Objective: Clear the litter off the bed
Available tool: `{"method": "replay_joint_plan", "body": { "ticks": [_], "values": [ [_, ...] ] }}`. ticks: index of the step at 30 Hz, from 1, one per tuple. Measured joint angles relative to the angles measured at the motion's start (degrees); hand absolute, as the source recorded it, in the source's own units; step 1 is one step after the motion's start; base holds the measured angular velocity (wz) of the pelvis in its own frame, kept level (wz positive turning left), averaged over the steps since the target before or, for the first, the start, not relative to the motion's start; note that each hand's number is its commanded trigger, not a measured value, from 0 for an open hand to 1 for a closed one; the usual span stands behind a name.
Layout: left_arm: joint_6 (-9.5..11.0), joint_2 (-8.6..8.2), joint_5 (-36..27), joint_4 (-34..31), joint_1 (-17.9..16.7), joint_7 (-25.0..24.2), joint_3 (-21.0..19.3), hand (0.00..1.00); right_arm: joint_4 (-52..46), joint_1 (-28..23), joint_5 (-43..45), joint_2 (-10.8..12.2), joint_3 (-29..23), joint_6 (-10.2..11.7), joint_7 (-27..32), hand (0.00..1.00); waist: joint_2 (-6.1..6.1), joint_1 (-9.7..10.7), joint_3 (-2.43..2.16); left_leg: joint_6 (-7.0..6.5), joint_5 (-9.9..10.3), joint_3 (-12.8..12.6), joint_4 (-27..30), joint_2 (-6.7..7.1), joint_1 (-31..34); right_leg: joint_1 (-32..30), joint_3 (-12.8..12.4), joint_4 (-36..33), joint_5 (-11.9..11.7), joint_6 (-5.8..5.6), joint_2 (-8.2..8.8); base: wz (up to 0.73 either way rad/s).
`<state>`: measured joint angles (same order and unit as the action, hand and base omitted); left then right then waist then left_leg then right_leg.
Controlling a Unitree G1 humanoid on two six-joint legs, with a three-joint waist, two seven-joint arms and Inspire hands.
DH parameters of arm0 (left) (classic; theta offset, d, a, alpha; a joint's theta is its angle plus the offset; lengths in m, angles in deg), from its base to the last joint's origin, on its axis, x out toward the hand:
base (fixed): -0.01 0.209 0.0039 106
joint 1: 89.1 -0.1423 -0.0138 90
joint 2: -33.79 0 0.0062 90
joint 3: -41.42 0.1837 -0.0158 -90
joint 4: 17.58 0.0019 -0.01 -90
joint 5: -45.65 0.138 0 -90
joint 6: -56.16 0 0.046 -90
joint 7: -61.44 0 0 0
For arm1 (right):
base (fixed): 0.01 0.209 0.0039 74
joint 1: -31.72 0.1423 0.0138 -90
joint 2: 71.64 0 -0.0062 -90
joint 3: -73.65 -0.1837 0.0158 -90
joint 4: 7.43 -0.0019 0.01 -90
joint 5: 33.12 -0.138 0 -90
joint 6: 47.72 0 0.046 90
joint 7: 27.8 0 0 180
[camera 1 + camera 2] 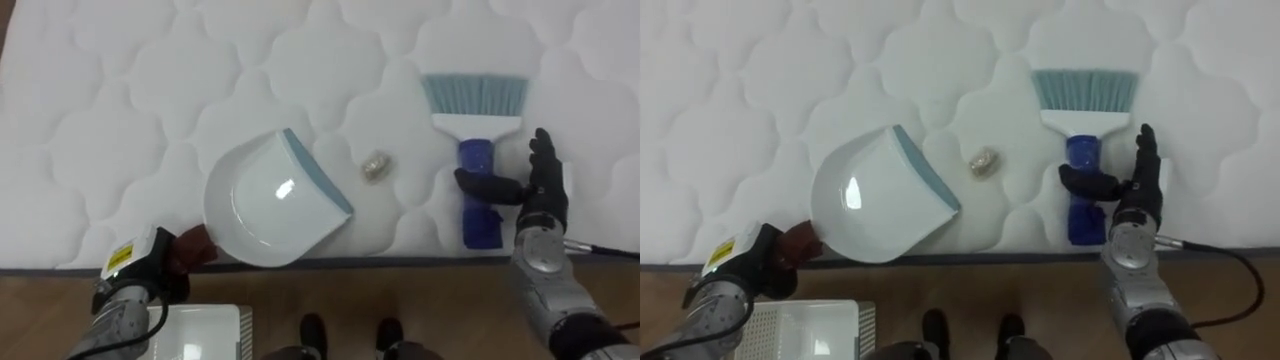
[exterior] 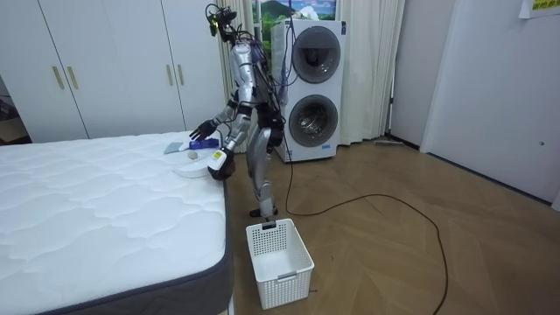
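White bed mattress is shown with a small scrap lying between the dustpan on the left, clasped by the left hand, and the brush on the right, whose handle should be gripped firmly by the right hand, its fingers straight.

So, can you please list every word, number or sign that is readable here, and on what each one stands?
No text can be read.
Yellow label by the left hand: dark print, too small to read.
Sheet at the room view's upper right: too blurred.
Stacked washing machines: nothing legible.
Dustpan, brush, basket: no print visible.
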<state>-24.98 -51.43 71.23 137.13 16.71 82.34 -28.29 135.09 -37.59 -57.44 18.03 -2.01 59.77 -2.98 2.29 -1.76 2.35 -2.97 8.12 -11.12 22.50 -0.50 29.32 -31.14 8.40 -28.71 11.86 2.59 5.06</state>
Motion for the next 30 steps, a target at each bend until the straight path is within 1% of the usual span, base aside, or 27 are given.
{"method": "replay_joint_plan", "body": {
  "ticks": [1, 4, 6, 11, 15, 18, 19, 21, 24, 26, 28, 30],
  "values": [
    [0.0, -0.03, 0.0, 0.0, -0.4, 0.0, 0.0, 1.0, 0.0, -0.2, 0.1, 0.6, 0.0, 0.0, 0.0, 0.0, -0.02, 0.1, -0.13, 0.0, 0.0, 0.0, 0.0, 0.0, -0.4, 0.4, 0.0, 0.0, 0.0, 0.0, -0.01, 0.0],
    [0.0, -0.23, 0.0, 0.6, -0.7, 0.0, 0.0, 1.0, 0.0, -1.4, 0.4, 1.5, 0.0, 0.0, 0.0, 0.0, -0.08, 0.3, -0.2, 0.0, 0.0, 0.0, -0.1, 0.03, -1.4, 1.3, -0.1, 0.2, 0.0, 0.0, -0.01, 0.0],
    [0.0, -0.23, 0.0, 0.9, -0.9, -0.1, 0.1, 1.0, 0.1, -1.8, 0.4, 1.8, 0.1, 0.0, 0.0, 0.0, -0.09, 0.1, -0.19, -0.06, 0.0, -0.1, -0.2, 0.04, -1.6, 1.5, -0.3, 0.1, 0.0, -0.01, -0.01, -0.05],
    [-0.1, -0.24, 0.0, 1.0, -1.4, -0.8, 0.2, 1.0, 0.2, -2.2, 2.2, 2.2, 0.5, 0.0, 0.1, 0.0, -0.19, 0.9, -0.12, -0.32, -0.2, -0.4, -0.1, -0.01, -1.6, 1.6, -0.3, 0.5, 0.0, -0.05, 0.01, -0.03],
    [-0.1, -0.22, -0.3, 1.6, -1.3, -1.3, 0.3, 1.0, 1.3, -2.2, 2.7, 2.2, 2.5, 0.0, 0.1, 0.0, -0.3, 1.3, -0.02, -0.34, -0.2, -0.2, 0.0, -0.08, -1.6, 2.0, 0.0, 1.1, -0.2, -0.19, -0.1, 0.01],
    [0.4, -0.11, -0.5, 2.0, -0.9, -1.5, 0.5, 1.0, 3.6, -2.2, 6.8, 2.4, 2.9, 0.0, -0.3, 0.0, -0.21, 1.3, 0.05, -0.34, -0.2, 0.3, -0.1, -0.16, -1.1, 2.1, 0.6, 1.9, -0.4, -0.22, -0.24, 0.06],
    [0.5, -0.08, -0.5, 2.0, -0.8, -1.6, 0.5, 1.0, 4.2, -2.2, 8.2, 2.4, 3.0, 0.0, -0.6, 0.0, -0.21, 1.3, 0.25, -0.35, -0.2, 0.4, -0.1, -0.2, -1.0, 2.1, 0.6, 2.1, -0.5, -0.22, -0.27, 0.0],
    [0.5, -0.07, -0.5, 2.0, -0.6, -1.6, 0.7, 1.0, 5.1, -2.1, 10.1, 2.3, 3.7, 0.0, -0.5, 0.0, -0.15, 1.1, 0.41, -0.42, -0.1, 0.3, -0.1, -0.21, -1.0, 2.0, 0.6, 2.1, -0.5, -0.22, -0.29, 0.0],
    [0.5, -0.06, -0.4, 1.9, -0.1, -1.6, 0.7, 1.0, 5.9, -1.9, 12.3, 1.7, 4.7, 0.0, -0.4, 0.0, 0.04, 0.8, 0.9, -0.41, 0.2, 0.3, -0.2, -0.28, -1.0, 2.0, 1.1, 2.1, -0.5, -0.22, -0.23, 0.0],
    [0.5, -0.07, -0.4, 1.9, 0.6, -1.6, 1.4, 1.0, 7.2, -1.7, 13.8, 1.2, 5.3, 0.0, 0.2, 0.0, 0.38, 0.2, 1.22, -0.39, 0.2, 0.4, -0.2, -0.3, -0.8, 2.0, 1.4, 2.2, -0.5, -0.22, -0.2, 0.04],
    [0.3, -0.05, -0.2, 1.4, 0.7, -1.6, 1.5, 1.0, 7.9, -1.7, 15.6, 1.0, 5.3, 0.1, 0.7, 0.0, 0.54, 0.1, 1.31, -0.37, 0.3, 0.6, -0.2, -0.29, -0.6, 1.9, 1.8, 2.3, -0.5, -0.21, -0.12, 0.04],
    [0.1, -0.05, -0.1, 0.6, 0.8, -1.6, 1.4, 1.0, 8.0, -1.6, 17.3, 0.9, 5.2, 0.0, 0.8, 0.0, 0.55, 0.0, 1.31, -0.37, 0.3, 0.7, -0.3, -0.28, -0.1, 1.4, 2.0, 2.2, -0.5, -0.21, -0.07, 0.02]
  ]
}}
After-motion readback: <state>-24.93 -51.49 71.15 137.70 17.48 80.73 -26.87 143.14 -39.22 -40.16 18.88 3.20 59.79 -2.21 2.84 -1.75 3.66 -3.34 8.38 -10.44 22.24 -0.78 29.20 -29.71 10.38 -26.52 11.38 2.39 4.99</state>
